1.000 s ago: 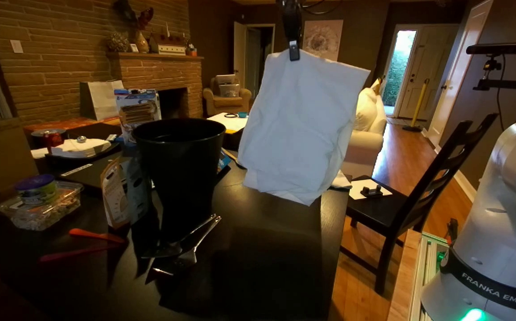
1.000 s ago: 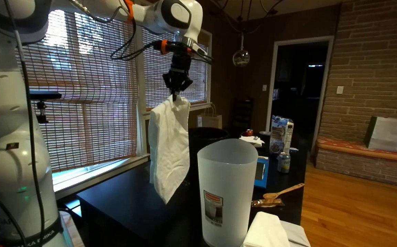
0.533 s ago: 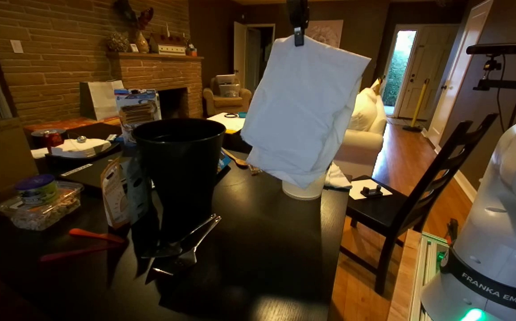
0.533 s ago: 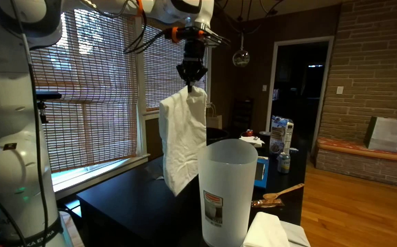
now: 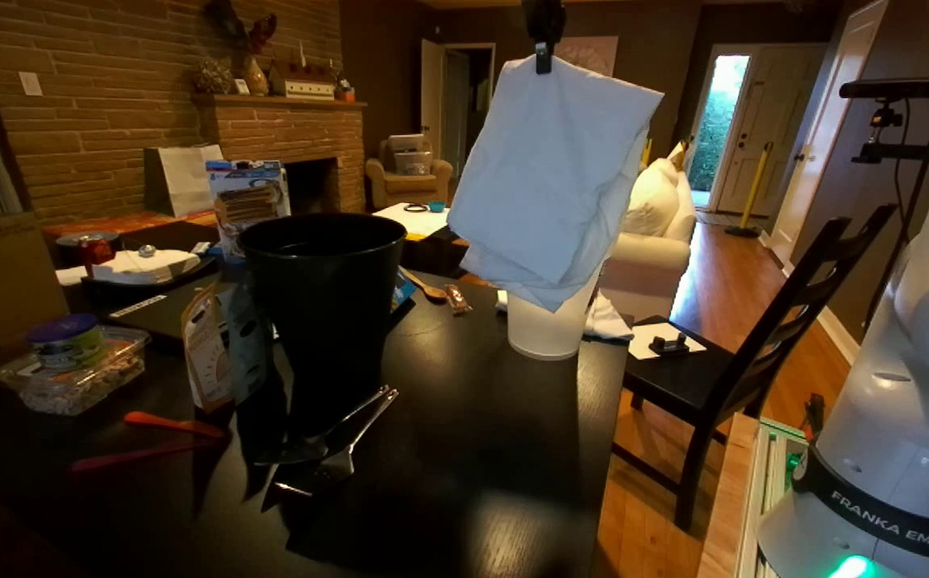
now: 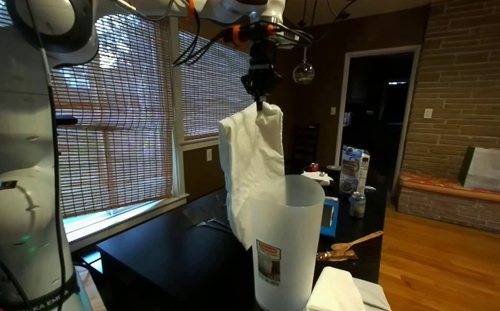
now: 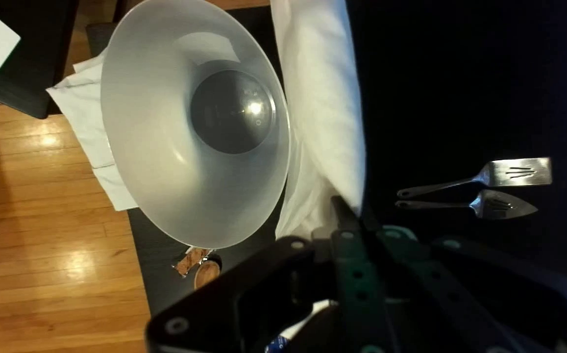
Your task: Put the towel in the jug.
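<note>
The white towel (image 5: pixel 552 177) hangs from my gripper (image 5: pixel 543 60). In an exterior view, the gripper (image 6: pixel 259 103) is shut on the towel's (image 6: pixel 252 160) top edge, above the height of the jug's rim. The jug is a tall translucent white bin (image 6: pixel 288 250) with a label, upright on the dark table. The towel's lower end hangs below rim height beside the jug. In the wrist view, the towel (image 7: pixel 325 93) hangs along the outside of the jug's (image 7: pixel 141 147) rim, and the gripper (image 7: pixel 354 211) pinches it. The jug's inside holds nothing visible. The towel hides the jug's upper part (image 5: pixel 548 329) in an exterior view.
A large black bin (image 5: pixel 323 321) stands on the table (image 5: pixel 448 449). Two metal servers (image 7: pixel 518 171) lie near it. A folded white cloth (image 6: pixel 336 289) lies beside the jug. A wooden spoon (image 6: pixel 358 242), a can (image 6: pixel 357 205) and a box (image 6: pixel 353 170) stand or lie beyond.
My gripper has moved up and toward the jug, carrying the towel with it. More of the jug's lower part now shows beneath the towel. The jug has not moved.
</note>
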`<state>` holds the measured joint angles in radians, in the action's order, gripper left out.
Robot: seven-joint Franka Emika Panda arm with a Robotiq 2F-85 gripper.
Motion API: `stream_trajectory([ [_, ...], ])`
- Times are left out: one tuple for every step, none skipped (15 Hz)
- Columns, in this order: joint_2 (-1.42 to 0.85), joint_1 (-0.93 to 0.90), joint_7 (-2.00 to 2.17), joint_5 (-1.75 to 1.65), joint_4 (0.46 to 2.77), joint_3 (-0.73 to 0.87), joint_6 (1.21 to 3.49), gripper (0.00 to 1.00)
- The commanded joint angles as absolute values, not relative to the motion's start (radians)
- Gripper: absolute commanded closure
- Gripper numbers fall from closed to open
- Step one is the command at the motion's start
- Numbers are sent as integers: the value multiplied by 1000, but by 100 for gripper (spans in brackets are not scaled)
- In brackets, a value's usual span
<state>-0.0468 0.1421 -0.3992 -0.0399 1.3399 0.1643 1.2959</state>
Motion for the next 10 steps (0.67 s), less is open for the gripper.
stream_trajectory([
  [-106,166,-436,-68,1265,169,1308,99],
  [-121,174,-438,-66,1245,173,1315,99],
  [-127,181,-438,-61,1240,175,1324,99],
  [-136,187,-439,-55,1220,175,1326,99],
  [-132,183,-438,-51,1226,183,1338,99],
  [-135,187,-441,-47,1215,183,1343,99],
  [-137,188,-439,-36,1204,185,1349,99],
  [-132,188,-439,-33,1201,185,1359,99],
  [-125,185,-438,-35,1200,184,1366,99],
  [-118,183,-430,-44,1201,184,1377,99],
])
